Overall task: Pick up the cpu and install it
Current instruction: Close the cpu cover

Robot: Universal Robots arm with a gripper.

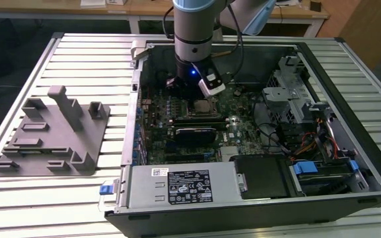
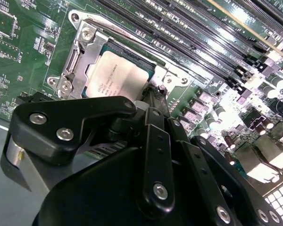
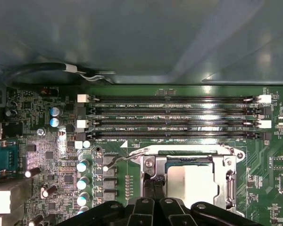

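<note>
While the cpu point(image 3: 193, 182) lies in the socket point(image 3: 226, 162), my tool point(image 3: 154, 184) hangs just beside its edge
Tool tips are together, gripping nothing, above the green motherboard point(image 3: 273, 188)

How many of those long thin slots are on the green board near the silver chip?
4 in the first wrist view, side by side next to the cpu: outermost slot, second slot, third slot, nearest slot. None seems hidden.

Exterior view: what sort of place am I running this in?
Probably a robotics lab or workshop bench: an opened desktop computer case lies on a slatted metal table, a grey fixture block beside it, with wooden desks behind.
</note>
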